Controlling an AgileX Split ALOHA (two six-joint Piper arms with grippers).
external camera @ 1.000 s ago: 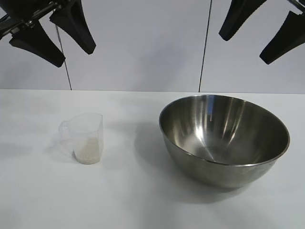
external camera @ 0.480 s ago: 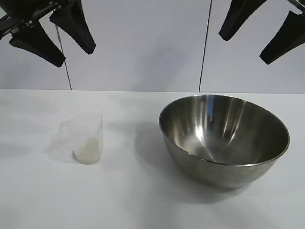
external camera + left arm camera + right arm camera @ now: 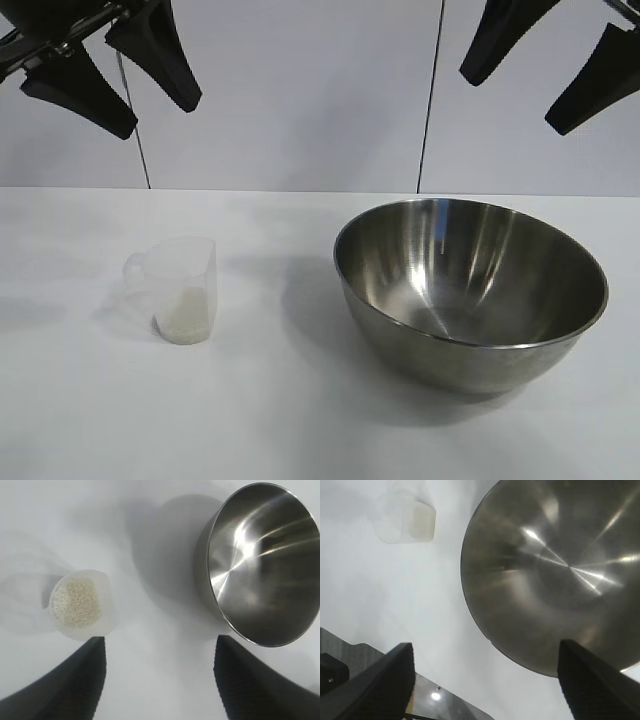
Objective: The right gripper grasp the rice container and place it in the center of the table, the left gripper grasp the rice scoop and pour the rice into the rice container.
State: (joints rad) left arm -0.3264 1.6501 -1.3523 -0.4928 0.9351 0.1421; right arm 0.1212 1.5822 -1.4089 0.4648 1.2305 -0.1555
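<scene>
The rice container (image 3: 470,290), a large shiny steel bowl, stands empty on the right half of the white table (image 3: 300,420). It also shows in the left wrist view (image 3: 262,562) and the right wrist view (image 3: 555,575). The rice scoop (image 3: 180,290), a small clear plastic cup, stands upright at the left with rice (image 3: 76,602) in its bottom. It shows in the right wrist view (image 3: 407,522) too. My left gripper (image 3: 155,100) hangs open high above the left side. My right gripper (image 3: 505,105) hangs open high above the bowl. Both are empty.
A white panelled wall (image 3: 300,90) stands behind the table. The table's edge and a grey surface beyond it (image 3: 435,695) show in the right wrist view. Bare tabletop lies between the cup and the bowl and in front of both.
</scene>
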